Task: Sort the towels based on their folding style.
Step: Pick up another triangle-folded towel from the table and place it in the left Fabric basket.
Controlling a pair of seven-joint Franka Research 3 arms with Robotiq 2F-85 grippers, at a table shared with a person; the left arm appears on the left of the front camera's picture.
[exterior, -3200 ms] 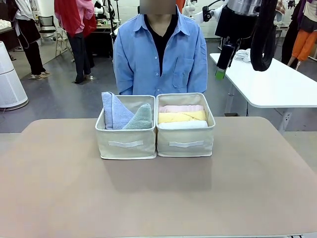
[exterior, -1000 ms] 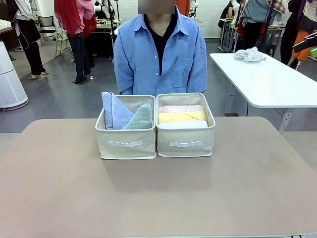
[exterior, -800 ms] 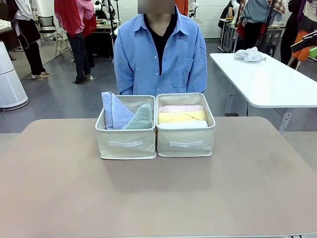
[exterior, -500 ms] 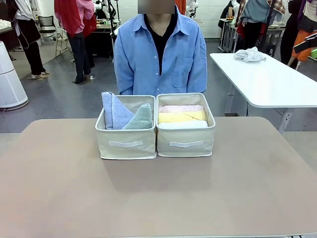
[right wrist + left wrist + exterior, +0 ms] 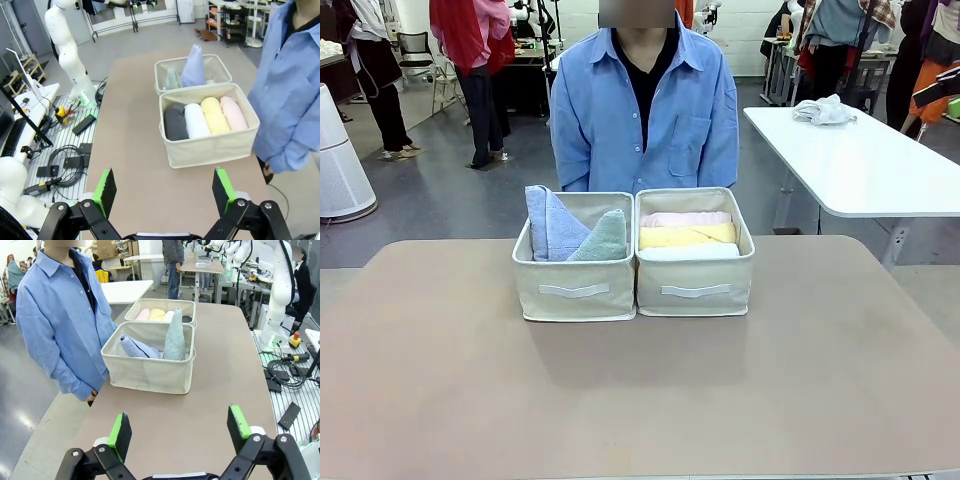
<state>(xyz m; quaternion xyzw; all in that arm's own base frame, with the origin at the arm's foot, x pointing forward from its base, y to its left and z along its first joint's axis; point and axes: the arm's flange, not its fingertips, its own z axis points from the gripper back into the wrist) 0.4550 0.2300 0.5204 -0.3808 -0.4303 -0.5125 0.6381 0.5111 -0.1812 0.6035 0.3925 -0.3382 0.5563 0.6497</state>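
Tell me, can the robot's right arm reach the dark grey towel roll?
Probably yes: the dark grey towel roll lies uncovered at the end of its beige basket, and the right gripper, jaws open, has bare table ahead.

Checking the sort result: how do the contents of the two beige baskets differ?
The left basket holds two pointed triangle folds standing upright, light blue and grey-green; the right basket holds four cylinder rolls lying side by side: pink, yellow, white, dark grey. Both baskets match and touch, each with one fold style.
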